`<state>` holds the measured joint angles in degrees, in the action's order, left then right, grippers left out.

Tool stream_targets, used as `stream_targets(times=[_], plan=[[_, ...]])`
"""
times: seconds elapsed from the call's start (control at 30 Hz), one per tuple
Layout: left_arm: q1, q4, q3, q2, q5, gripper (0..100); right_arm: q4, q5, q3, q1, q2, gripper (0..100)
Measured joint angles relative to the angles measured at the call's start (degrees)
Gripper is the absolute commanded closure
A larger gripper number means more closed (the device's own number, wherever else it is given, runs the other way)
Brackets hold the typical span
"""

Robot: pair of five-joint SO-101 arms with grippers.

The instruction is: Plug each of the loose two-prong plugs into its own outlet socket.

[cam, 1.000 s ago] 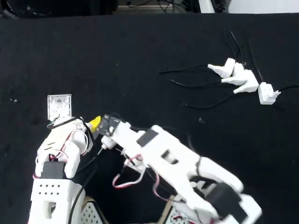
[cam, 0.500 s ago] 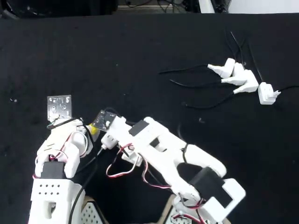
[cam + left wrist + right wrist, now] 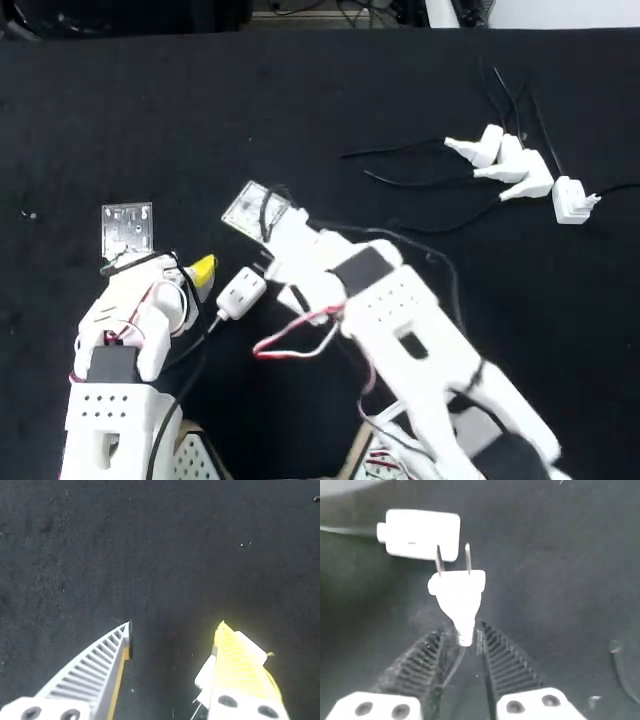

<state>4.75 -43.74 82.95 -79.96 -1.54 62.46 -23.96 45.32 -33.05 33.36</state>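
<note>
Insertion step in hand: right gripper clenched on a white plug, aimed at the socket at upper left. Left gripper released, empty. Next move, by judgement: square plug to socket and press.

Black table with a white socket block and loose white plugs.

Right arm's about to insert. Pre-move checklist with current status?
1. Plug gripped: ok. The right gripper is shut on the tail of the plug.
2. Prongs straight: ok.
3. Prongs facing the socket block: ok.
4. Prongs lined up with slots: cannot tell, slots not clear in the right wrist view.
5. Socket block braced: not ok. The left gripper is open and holds nothing; the block lies loose beside it.
</note>
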Motion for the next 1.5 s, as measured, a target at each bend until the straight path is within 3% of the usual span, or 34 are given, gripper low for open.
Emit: stream_targets(times=[0.3,0.6,1.1,1.5], plan=[[-0.9,0.0,-9.9,0.0,-2.5,73,-5.8,-0.1,2.6,-1.1,1.6,98.8],[-11.3,2.2,-8.5,0.0,-3.4,73,-6.2,0.0,2.6,-1.3,1.6,98.8],[-12.1,8.5,0.0,-0.1,-1.4,73,1.9,-0.2,-4.9,-1.6,1.5,98.8],[-12.1,9.5,1.1,-0.1,-1.0,73,2.0,1.1,-5.8,-1.7,1.5,98.8]])
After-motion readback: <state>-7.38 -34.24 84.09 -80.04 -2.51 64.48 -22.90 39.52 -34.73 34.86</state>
